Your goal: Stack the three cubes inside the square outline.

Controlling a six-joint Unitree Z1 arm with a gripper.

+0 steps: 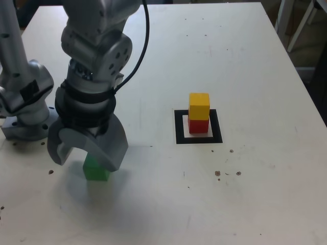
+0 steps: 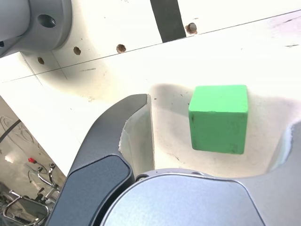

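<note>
- Claw [image 2: 218, 134]: its jaws are held apart; in the wrist view bare table [image 2: 174, 155] is seen between one finger [image 2: 138, 136] and the green cube [image 2: 218, 120].
- Green cube: set on the table, partly hidden by the claw in the exterior view; in the wrist view its top and a side are shown whole, between the fingers.
- Yellow cube [image 1: 199, 106]: stacked on the red cube [image 1: 198, 126]; both are seen only in the exterior view.
- Square outline [image 1: 180, 135]: shown in the exterior view alone, with the red cube inside it, to the right of the claw and green cube.
- Black strip [image 2: 168, 19]: seen in the wrist view only, near a hole [image 2: 191, 28] in the table.
- Bare floor [image 2: 14, 146] and metal tubing [image 2: 28, 202]: caught by the wrist view past the table's edge.
</note>
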